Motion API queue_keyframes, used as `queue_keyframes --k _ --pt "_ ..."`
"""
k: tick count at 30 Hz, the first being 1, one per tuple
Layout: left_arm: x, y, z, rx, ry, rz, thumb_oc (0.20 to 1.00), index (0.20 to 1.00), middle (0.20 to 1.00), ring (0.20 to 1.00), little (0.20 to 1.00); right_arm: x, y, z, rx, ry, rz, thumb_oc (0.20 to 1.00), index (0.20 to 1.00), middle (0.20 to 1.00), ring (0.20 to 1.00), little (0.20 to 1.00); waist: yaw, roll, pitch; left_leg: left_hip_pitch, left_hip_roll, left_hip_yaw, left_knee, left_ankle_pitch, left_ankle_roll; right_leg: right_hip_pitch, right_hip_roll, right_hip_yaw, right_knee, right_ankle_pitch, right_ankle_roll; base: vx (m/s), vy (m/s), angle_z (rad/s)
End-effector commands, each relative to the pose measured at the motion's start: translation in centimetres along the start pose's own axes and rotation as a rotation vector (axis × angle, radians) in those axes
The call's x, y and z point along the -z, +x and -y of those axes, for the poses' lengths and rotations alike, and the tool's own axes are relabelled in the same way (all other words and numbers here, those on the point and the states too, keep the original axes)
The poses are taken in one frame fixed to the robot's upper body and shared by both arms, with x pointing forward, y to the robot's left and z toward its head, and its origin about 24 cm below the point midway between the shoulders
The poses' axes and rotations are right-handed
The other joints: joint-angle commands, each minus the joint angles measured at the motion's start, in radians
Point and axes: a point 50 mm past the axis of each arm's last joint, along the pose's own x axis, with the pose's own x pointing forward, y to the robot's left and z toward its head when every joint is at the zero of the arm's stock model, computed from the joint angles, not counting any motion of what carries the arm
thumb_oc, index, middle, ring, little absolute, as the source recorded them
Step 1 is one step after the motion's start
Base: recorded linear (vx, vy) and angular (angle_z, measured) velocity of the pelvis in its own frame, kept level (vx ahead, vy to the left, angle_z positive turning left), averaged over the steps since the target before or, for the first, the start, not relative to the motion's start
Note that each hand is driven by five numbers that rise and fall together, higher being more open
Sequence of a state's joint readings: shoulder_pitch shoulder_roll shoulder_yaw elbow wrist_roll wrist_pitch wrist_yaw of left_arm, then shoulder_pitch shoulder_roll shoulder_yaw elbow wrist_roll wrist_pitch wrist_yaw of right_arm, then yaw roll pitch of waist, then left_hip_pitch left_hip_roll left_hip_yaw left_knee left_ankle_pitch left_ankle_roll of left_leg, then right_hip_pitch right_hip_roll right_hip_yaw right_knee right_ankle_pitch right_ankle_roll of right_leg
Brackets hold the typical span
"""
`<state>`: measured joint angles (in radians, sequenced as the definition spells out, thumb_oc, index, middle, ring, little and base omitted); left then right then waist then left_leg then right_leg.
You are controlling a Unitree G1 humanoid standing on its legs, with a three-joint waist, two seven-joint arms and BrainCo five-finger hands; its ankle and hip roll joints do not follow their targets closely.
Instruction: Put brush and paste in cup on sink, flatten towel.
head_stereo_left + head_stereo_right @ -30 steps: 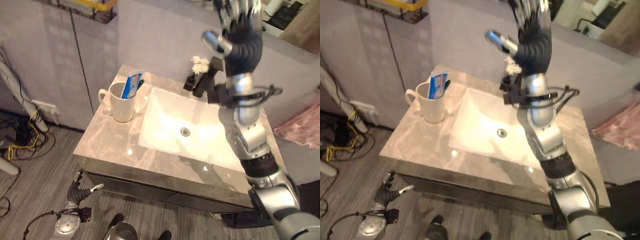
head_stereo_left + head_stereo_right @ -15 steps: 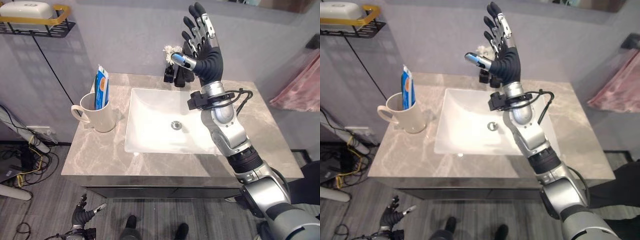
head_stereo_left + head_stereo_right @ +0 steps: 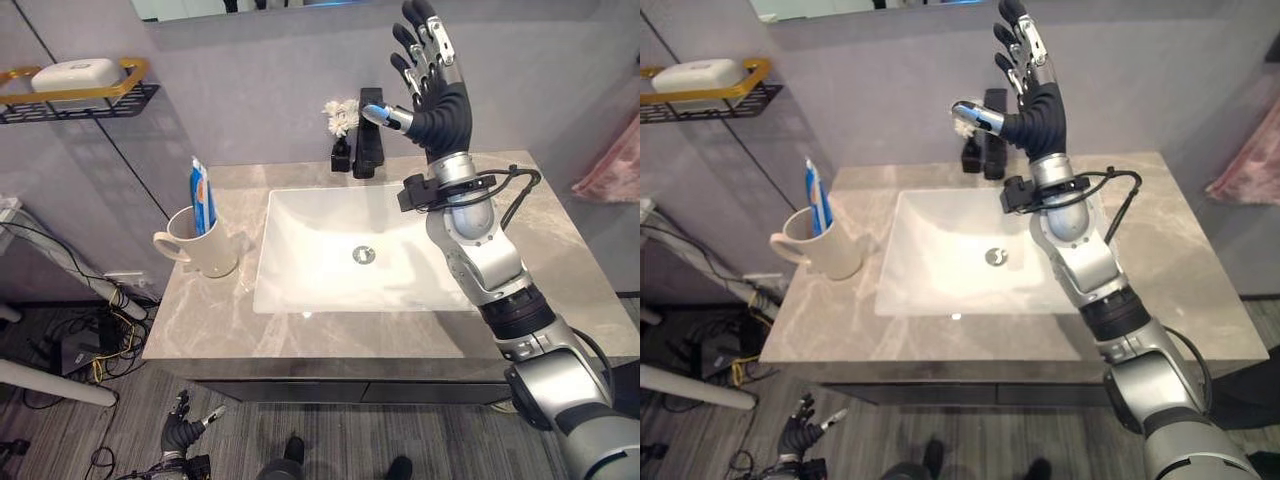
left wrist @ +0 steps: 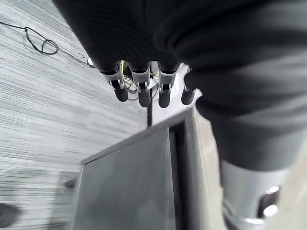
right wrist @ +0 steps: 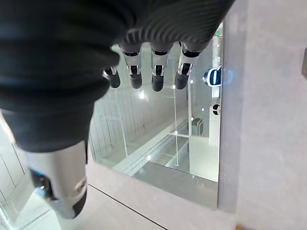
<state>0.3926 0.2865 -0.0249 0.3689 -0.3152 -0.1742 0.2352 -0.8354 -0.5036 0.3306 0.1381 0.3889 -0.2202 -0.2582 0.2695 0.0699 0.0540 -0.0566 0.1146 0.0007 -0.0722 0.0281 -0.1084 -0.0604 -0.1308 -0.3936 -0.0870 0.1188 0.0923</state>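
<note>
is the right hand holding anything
No, the right hand is raised above the sink with straight fingers and nothing between them.

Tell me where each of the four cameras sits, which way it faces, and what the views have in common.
Left eye view: on the head, looking down at the sink and cup; right hand raised by the faucet, left hand low by the floor.
Right eye view: beside it, same scene, slightly offset.
Left wrist view: along the left hand, fingers relaxed, toward the floor and the vanity's corner.
Right wrist view: along the right hand, fingers straight, at the mirror.
Shared: both eyes show cup, sink and both hands.
</note>
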Motion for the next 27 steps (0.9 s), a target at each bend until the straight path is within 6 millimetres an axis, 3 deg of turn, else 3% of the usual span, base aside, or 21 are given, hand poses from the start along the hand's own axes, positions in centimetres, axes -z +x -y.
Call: queue_keyframes --k 1,11,13,15,16,20,27 --pt "-2.2 0.5 -1.8 -0.001 0.023 0.107 1.0 1.0 1.0 1.0 1.0 -2.2 1.5 1.4 0.018 -0.077 0.105 1.0 1.0 1.0 1.0 1.0 0.058 -0.022 -0.019 -0.07 0.03 -0.019 -0.01 0.141 -0.048 0.1 -0.072 -0.025 0.126 -0.207 0.039 -0.05 -0.026 0.37" --pt "-6.2 -0.8 -2.0 0.093 0.007 0.294 1.0 1.0 1.0 1.0 1.0 -0.3 0.0 5.2 0.095 -0.175 0.01 1.0 1.0 1.0 1.0 1.0 0.109 0.0 -0.015 -0.08 0.01 -0.083 -0.004 0.175 -0.061 0.15 -0.073 -0.103 0.149 -0.243 0.027 -0.03 -0.024 0.32" --pt "-8.4 -1.3 -1.8 0.144 0.011 0.394 1.0 1.0 1.0 1.0 1.0 0.3 -0.8 6.2 0.133 -0.196 -0.016 1.0 1.0 1.0 1.0 1.0 0.115 0.01 -0.009 -0.087 0.007 -0.095 -0.002 0.185 -0.066 0.157 -0.073 -0.122 0.153 -0.248 0.026 -0.04 -0.008 0.32" --pt "-8.9 -1.5 -1.9 0.152 0.009 0.416 1.0 1.0 1.0 1.0 1.0 0.4 -1.0 6.2 0.134 -0.203 -0.021 1.0 1.0 1.0 1.0 1.0 0.115 0.012 -0.008 -0.088 0.006 -0.098 -0.002 0.189 -0.067 0.159 -0.072 -0.124 0.152 -0.249 0.026 -0.02 -0.003 0.12" --pt "-10.6 -1.8 -1.6 0.191 0.019 0.492 1.0 1.0 1.0 1.0 1.0 0.9 -1.7 6.4 0.15 -0.202 -0.034 1.0 1.0 1.0 1.0 1.0 0.11 0.017 -0.005 -0.089 0.006 -0.099 -0.004 0.191 -0.068 0.158 -0.07 -0.125 0.151 -0.248 0.027 -0.02 -0.005 0.04" --pt "-14.2 -2.8 -0.8 0.267 0.037 0.654 1.0 1.0 1.0 1.0 1.0 0.9 -2.5 6.1 0.145 -0.218 -0.028 1.0 1.0 1.0 1.0 1.0 0.087 0.023 -0.003 -0.089 0.007 -0.083 -0.009 0.188 -0.069 0.151 -0.069 -0.116 0.146 -0.244 0.027 -0.02 0.008 -0.03" --pt "-16.7 -3.6 -0.8 0.296 0.027 0.763 1.0 1.0 1.0 1.0 1.0 0.0 -3.7 5.4 0.092 -0.243 0.014 1.0 1.0 1.0 1.0 1.0 0.037 0.02 -0.006 -0.083 0.013 -0.045 -0.015 0.172 -0.061 0.129 -0.067 -0.073 0.122 -0.218 0.031 0.0 0.024 -0.15"
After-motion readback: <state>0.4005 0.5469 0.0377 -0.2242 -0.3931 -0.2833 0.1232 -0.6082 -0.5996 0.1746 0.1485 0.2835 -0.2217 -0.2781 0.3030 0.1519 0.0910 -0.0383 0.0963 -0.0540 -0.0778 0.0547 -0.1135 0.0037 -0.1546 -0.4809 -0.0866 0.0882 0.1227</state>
